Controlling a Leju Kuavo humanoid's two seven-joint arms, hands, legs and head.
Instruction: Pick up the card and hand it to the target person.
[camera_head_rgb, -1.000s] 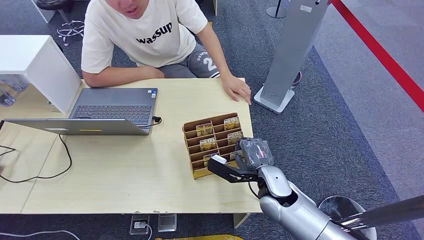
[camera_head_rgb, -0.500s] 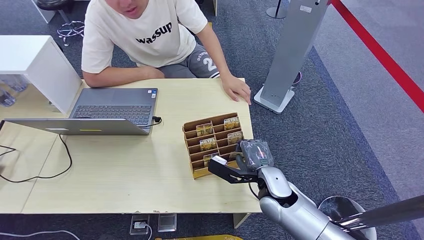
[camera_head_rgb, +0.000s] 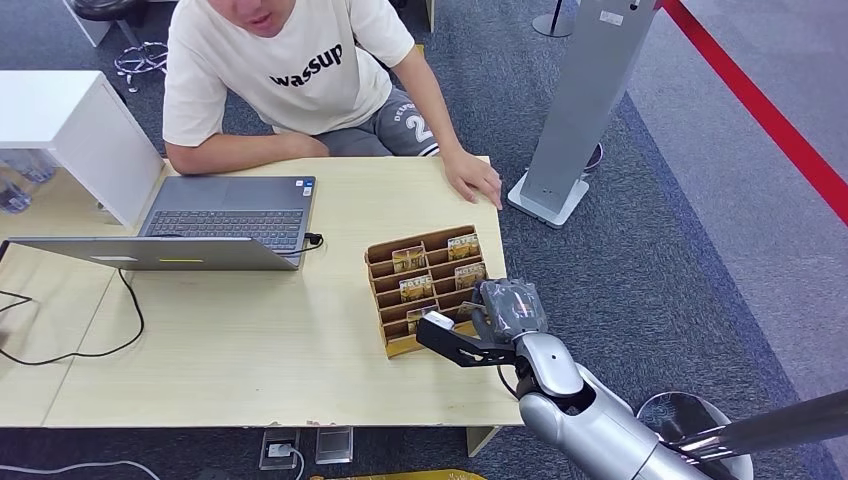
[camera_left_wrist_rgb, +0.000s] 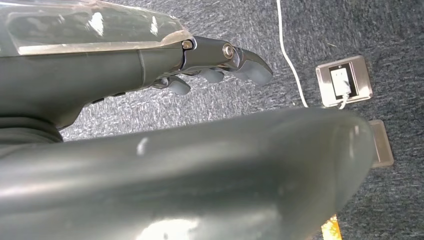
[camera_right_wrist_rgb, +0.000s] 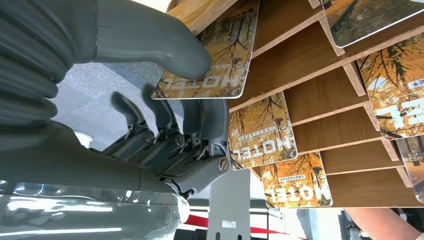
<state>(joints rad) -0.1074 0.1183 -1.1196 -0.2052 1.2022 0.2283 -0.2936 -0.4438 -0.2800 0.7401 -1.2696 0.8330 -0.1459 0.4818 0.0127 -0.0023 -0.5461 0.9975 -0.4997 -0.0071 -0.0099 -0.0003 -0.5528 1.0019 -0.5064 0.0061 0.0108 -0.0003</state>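
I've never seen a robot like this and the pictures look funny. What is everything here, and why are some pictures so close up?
It's a robot shaped like a person, with silver arms and hands with fingers. The wide picture is what the robot sees from up high, looking down at a wooden table. On the table are a laptop and a brown card rack with little shelves of hotel cards. A person sits across, one hand resting on the table.

The close-up pictures come from cameras at the robot's wrists, so they look tilted. In the right wrist one, the right hand pinches one hotel card at the rack, its thick thumb on the picture side. From above, the same right hand reaches the rack's near corner.

The left hand hangs over grey carpet, holding nothing.
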